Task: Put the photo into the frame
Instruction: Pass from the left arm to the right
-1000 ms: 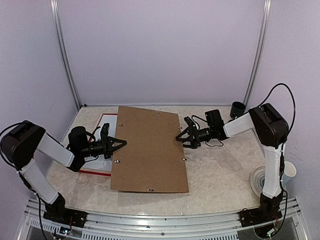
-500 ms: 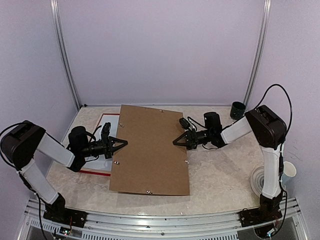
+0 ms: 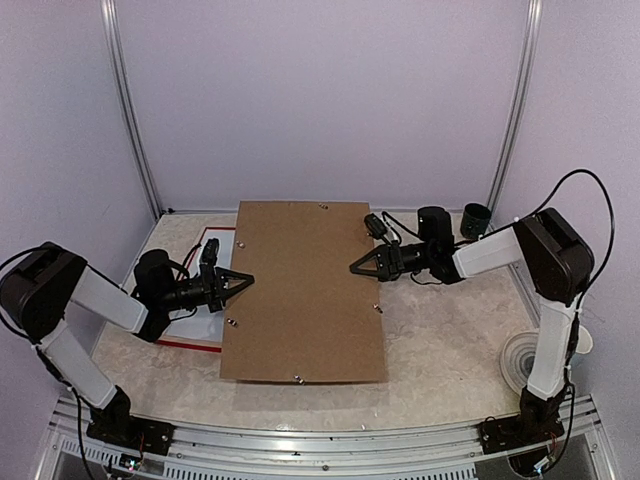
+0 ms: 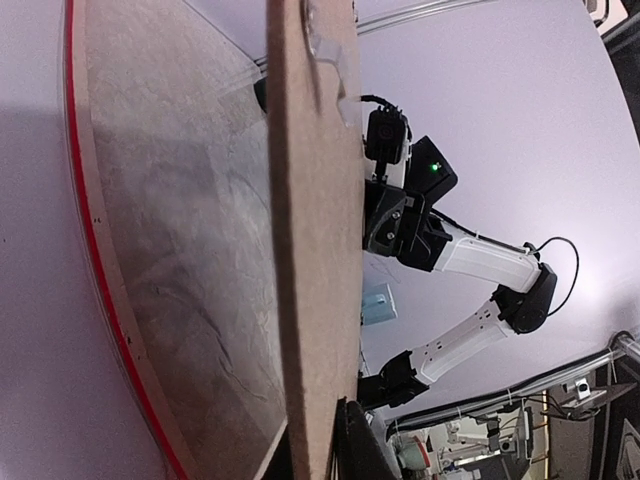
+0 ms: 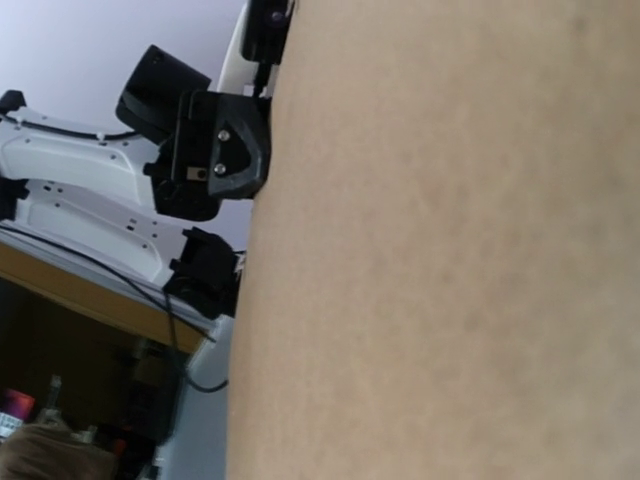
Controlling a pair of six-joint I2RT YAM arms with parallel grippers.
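A brown hardboard panel (image 3: 303,290) hangs tilted over the table between both arms. My left gripper (image 3: 243,281) is shut on its left edge, and in the left wrist view a finger (image 4: 356,446) lies on each face of the board (image 4: 310,250). My right gripper (image 3: 358,268) is still partly open at the right edge; its own view is filled by the panel (image 5: 450,250) and its fingers are hidden. The red frame (image 3: 190,345) lies flat under the panel's left side, its red rim (image 4: 88,200) showing, with a white patch (image 3: 214,243) inside it. The photo is out of view.
A dark cup (image 3: 476,218) stands at the back right corner. A white ring (image 3: 520,356) and a paper cup (image 3: 579,341) sit by the right arm's post. Booth walls close in on three sides, and a metal rail (image 3: 320,440) runs along the near edge.
My right gripper has partly closed at the panel's right edge and risen, and the panel has lifted and swung toward the back wall. The left gripper has stayed on the left edge.
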